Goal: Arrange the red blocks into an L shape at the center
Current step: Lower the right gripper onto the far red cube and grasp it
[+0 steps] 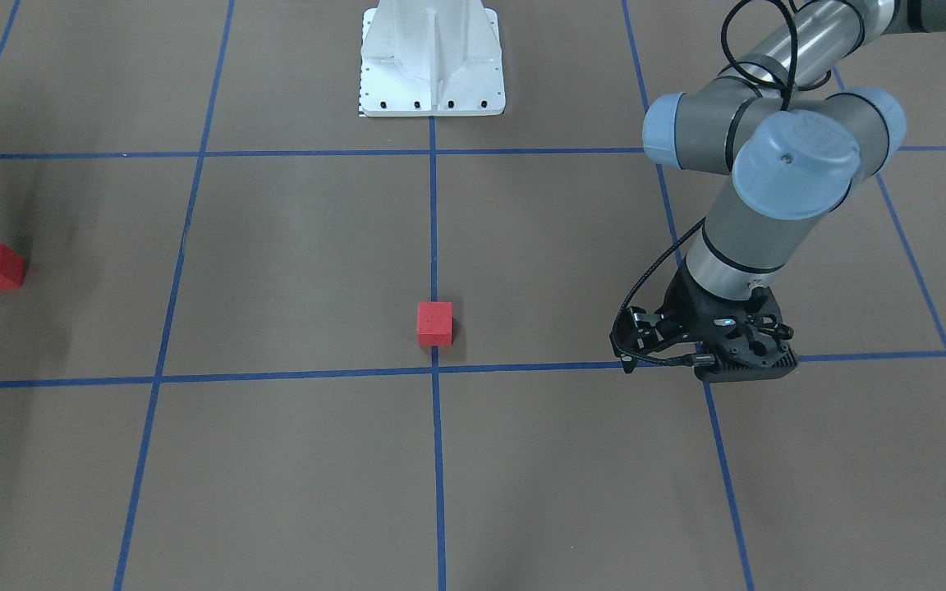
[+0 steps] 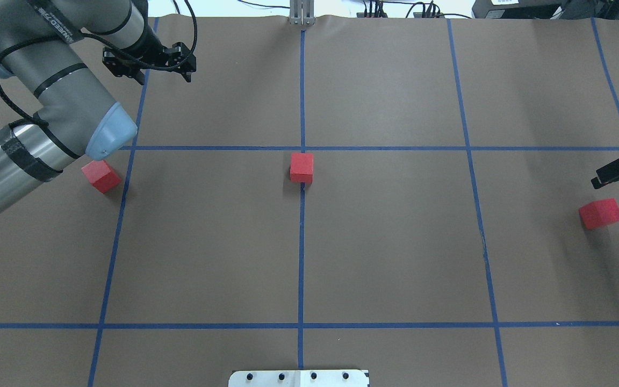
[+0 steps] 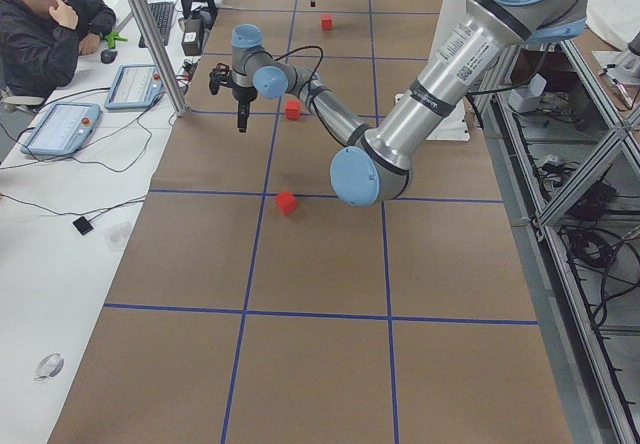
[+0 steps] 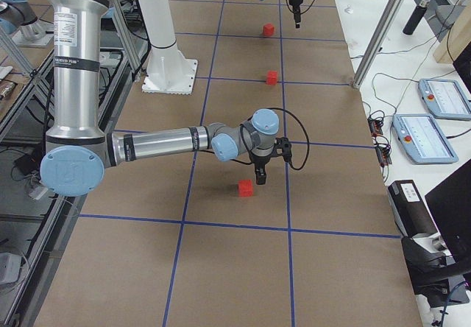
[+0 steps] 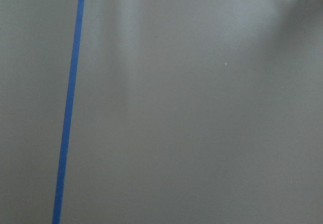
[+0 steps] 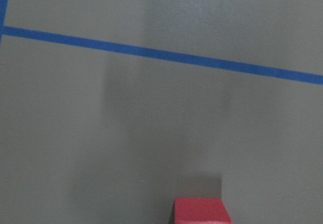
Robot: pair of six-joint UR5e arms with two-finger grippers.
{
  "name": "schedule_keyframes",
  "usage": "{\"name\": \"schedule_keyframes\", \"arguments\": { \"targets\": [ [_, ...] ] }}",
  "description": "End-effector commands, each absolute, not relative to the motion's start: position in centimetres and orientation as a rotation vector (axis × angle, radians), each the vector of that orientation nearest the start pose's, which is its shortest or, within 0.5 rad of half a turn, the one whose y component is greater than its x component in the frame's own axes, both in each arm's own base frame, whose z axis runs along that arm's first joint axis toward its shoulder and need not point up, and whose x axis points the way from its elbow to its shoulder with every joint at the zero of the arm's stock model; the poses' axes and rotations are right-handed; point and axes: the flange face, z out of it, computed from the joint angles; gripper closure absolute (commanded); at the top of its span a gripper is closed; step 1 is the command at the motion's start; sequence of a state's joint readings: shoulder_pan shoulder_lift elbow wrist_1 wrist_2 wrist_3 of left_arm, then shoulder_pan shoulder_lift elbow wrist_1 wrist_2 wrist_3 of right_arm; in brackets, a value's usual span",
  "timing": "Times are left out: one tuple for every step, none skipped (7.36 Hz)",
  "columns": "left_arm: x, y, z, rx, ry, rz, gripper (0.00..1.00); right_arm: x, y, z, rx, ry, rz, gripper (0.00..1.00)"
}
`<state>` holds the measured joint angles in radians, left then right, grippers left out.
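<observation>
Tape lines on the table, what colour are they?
The tape lines are blue, shown best in the overhead exterior view.

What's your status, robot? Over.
Left gripper, right gripper: empty, jaws open. One red block by the center; left-side block and right-side block far out. Nothing blocking.

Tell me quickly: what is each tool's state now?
Left tool: holds nothing; open.
Right tool: holds nothing; open.
</observation>
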<state>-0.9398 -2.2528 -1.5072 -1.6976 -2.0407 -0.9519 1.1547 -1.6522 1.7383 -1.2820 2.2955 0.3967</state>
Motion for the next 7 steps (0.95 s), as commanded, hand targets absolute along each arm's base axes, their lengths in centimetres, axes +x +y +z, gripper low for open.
{"name": "schedule_keyframes", "arguments": {
  "targets": [
    [35.6,-63.3,26.3,0.194,0.834,-0.124,0.0,-15.4,-45.3,61.0,-0.009,-0.777,-0.191,0.01],
    [35.6,-63.3,26.3,0.195,0.834,-0.123,0.0,-16.2,-45.1,61.5,-0.023,-0.771,-0.202,0.01],
    [35.6,-63.2,26.4,0.194,0.834,-0.122,0.0,-16.8,-44.9,61.7,-0.03,-0.768,-0.215,0.01],
    [35.7,-63.3,26.5,0.192,0.832,-0.122,0.0,-17.0,-44.9,62.7,-0.044,-0.756,-0.214,0.01],
    [35.7,-63.3,26.6,0.192,0.831,-0.121,0.0,-16.9,-44.9,63.0,-0.043,-0.745,-0.216,0.01],
    [35.8,-63.3,26.6,0.191,0.831,-0.12,0.0,-16.9,-44.8,63.7,-0.042,-0.74,-0.24,0.01],
    [35.8,-63.3,26.8,0.19,0.83,-0.12,0.0,-16.8,-44.7,64.8,-0.054,-0.733,-0.251,0.01]
  ]
}}
